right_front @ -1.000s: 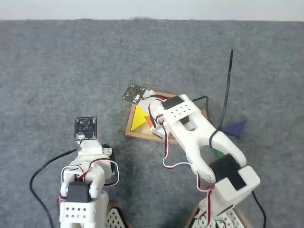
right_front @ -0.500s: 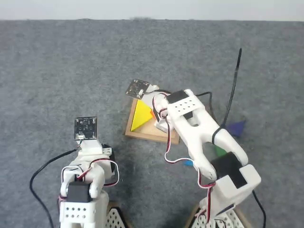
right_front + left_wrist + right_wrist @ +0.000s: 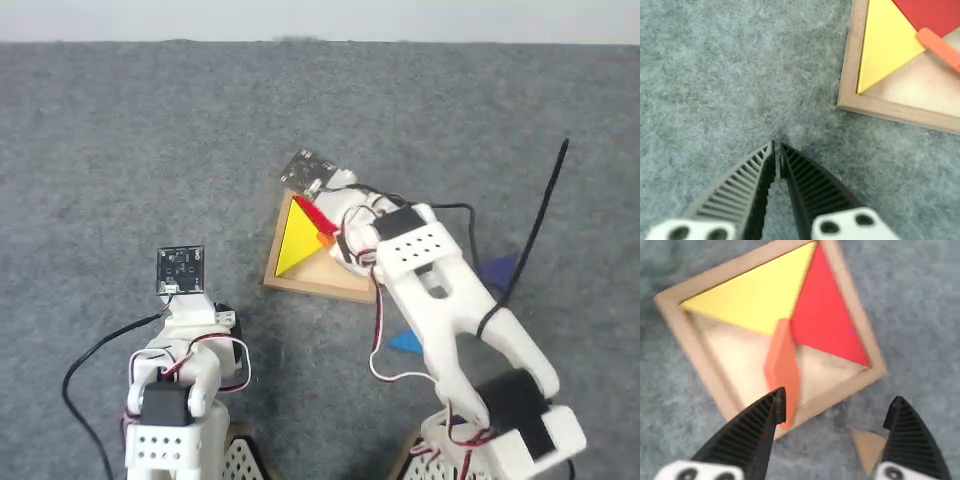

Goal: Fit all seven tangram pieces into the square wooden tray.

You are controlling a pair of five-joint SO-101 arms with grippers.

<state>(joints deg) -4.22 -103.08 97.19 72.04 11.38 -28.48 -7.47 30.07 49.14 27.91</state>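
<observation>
While right end effector gapes apart over tray, orange piece leans just beside one jaw, long axis pointing at it.

The left gripper has its fingers tip to tip over grey carpet. Ahead of them, off to one side, the wooden tray holds a yellow triangle, a red piece and an orange piece.

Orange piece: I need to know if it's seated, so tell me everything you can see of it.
The orange piece is a slim, flat slab, painted wood by its look. It looks tilted in the wooden tray, not flat: one end meets the yellow triangle and red triangle, the other reaches the rim beside a finger of the open right tool.
</observation>
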